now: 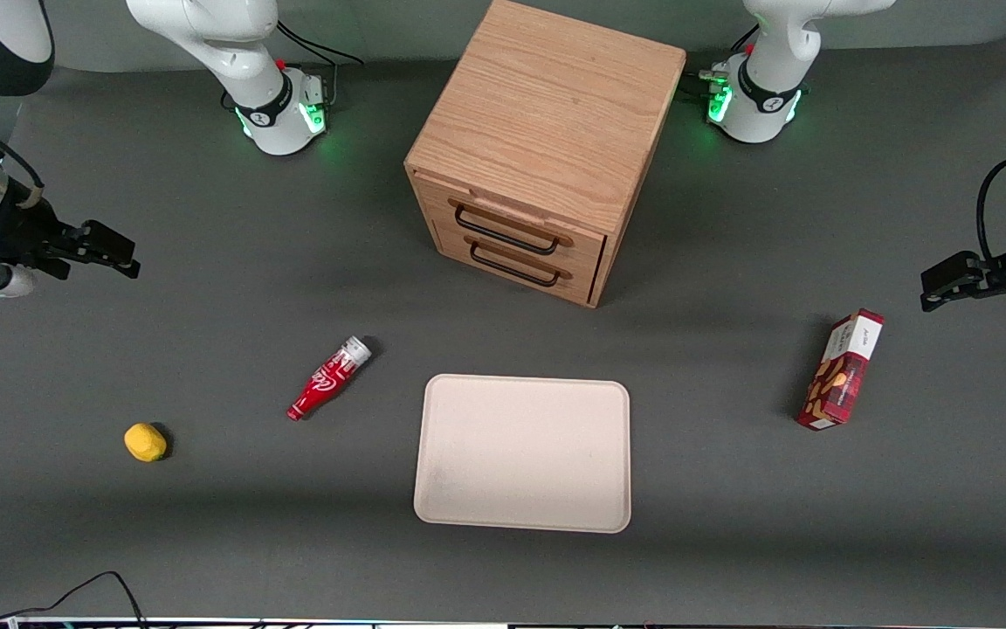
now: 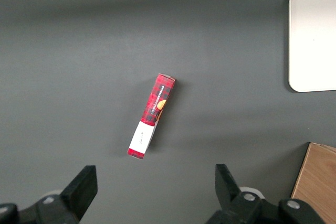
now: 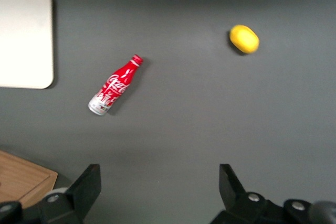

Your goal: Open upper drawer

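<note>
The oak cabinet [image 1: 547, 131] stands at the back middle of the table. Its upper drawer [image 1: 516, 220] is shut, with a thin black wire handle [image 1: 503, 231]. The lower drawer [image 1: 516, 262] sits just below it, also shut. My right gripper [image 1: 114, 253] hangs open and empty above the table at the working arm's end, well away from the cabinet. In the right wrist view its fingers [image 3: 86, 187] stand wide apart over bare grey table, with a corner of the cabinet [image 3: 23, 179] at the edge.
A red soda bottle [image 1: 328, 377] lies on the table and also shows in the right wrist view [image 3: 115, 85]. A yellow lemon [image 1: 145, 442] lies nearer the front camera. A cream tray [image 1: 522, 454] sits in front of the cabinet. A red snack box [image 1: 841, 369] stands toward the parked arm's end.
</note>
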`<act>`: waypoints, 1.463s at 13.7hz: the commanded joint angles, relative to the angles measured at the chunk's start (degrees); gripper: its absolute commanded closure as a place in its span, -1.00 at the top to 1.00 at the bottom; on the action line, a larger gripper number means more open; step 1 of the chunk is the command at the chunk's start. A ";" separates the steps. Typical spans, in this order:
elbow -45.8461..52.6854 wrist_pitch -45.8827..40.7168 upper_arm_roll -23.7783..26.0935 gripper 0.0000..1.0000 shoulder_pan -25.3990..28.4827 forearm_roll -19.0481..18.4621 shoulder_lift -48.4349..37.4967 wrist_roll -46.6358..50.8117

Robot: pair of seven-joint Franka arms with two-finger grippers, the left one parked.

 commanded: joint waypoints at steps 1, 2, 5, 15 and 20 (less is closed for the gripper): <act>8.95 -3.57 1.05 1.00 4.43 0.86 6.15 -2.25; 11.59 -5.15 2.01 1.00 6.71 1.04 8.52 -2.34; 17.58 -7.10 10.15 1.00 9.11 1.04 15.20 -4.43; 23.75 -0.70 31.72 1.00 15.17 -11.17 33.41 -10.77; 23.05 1.34 32.87 1.00 18.95 -13.73 37.81 -11.56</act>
